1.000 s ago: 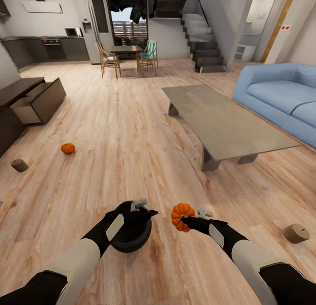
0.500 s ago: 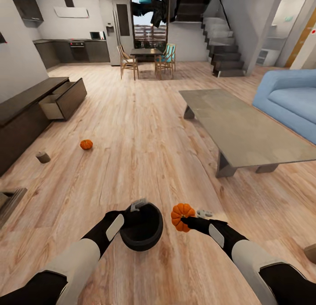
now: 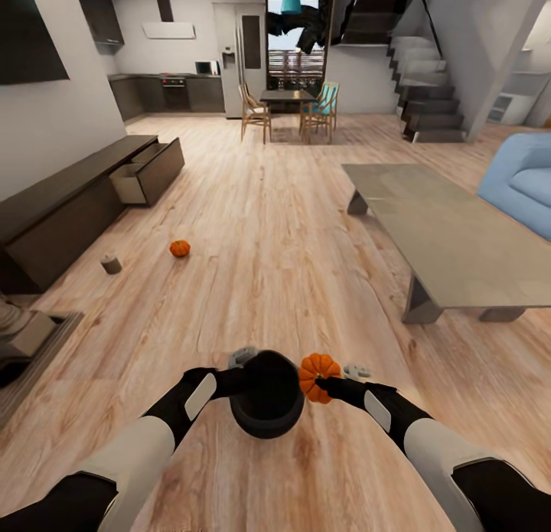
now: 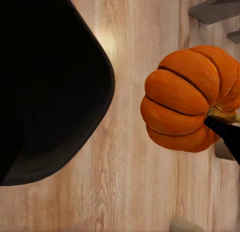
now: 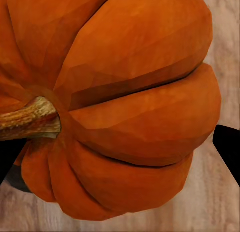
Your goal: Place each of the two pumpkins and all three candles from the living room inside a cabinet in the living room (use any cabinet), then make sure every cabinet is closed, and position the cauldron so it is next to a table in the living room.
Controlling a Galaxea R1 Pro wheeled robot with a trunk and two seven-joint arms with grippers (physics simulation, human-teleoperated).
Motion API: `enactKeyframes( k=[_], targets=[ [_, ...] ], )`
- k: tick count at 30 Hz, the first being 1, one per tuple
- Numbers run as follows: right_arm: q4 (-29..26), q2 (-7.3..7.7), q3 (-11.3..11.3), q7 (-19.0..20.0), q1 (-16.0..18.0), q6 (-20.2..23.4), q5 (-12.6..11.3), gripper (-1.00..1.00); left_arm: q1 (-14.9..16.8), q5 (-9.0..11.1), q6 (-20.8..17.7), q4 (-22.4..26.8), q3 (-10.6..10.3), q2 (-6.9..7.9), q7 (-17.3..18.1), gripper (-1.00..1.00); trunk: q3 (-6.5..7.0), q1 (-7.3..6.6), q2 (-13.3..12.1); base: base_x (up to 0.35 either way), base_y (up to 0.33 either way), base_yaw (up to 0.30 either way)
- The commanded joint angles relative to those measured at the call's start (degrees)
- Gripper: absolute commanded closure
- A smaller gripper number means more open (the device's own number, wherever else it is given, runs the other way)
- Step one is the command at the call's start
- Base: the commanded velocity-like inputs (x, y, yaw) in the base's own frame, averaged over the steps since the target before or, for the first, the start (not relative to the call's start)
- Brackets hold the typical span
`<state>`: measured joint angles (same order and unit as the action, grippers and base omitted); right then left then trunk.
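My left gripper is empty over the glossy black cauldron, which stands on the floor. The cauldron also looms dark in the left wrist view. My right gripper is shut on an orange pumpkin by its stem side, almost touching the cauldron. That pumpkin is close up in the right wrist view. A second pumpkin lies on the floor to the left, with a tan candle beside it. The long dark cabinet runs along the left wall. The low table stands at the right.
One cabinet drawer stands open at the far end, and the corner of a fireplace juts out at the near left. A blue sofa sits to the right of the table. Dining chairs, kitchen and stairs are far back. Wood floor stretches ahead.
The whole view has swung left, bringing the cabinet wall in and the sofa partly out. The cauldron now appears farther right under my left gripper, close to the held pumpkin. My right grip is unchanged.
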<state>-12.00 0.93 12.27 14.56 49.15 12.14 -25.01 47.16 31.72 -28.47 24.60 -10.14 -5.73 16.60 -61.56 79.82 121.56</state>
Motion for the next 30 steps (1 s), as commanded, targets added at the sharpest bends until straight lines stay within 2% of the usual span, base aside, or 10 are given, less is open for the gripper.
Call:
enactKeyframes(
  k=[1, 30],
  targets=[
    [-0.1, 0.08, 0.4, 0.0, 0.0, 0.3, -0.7, 1.00, 0.0, 0.2, -0.2, 0.0, -0.1, 0.01, 0.0, -1.00, 0.02, -0.01, 0.0, 0.000, 0.000, 0.234],
    [-0.1, 0.13, 0.4, 0.0, 0.0, 0.1, -0.8, 1.00, 0.0, 0.2, -0.2, -0.1, -0.1, 0.01, 0.0, -1.00, 1.71, -0.01, 0.0, 0.000, 0.000, 0.233]
  ],
)
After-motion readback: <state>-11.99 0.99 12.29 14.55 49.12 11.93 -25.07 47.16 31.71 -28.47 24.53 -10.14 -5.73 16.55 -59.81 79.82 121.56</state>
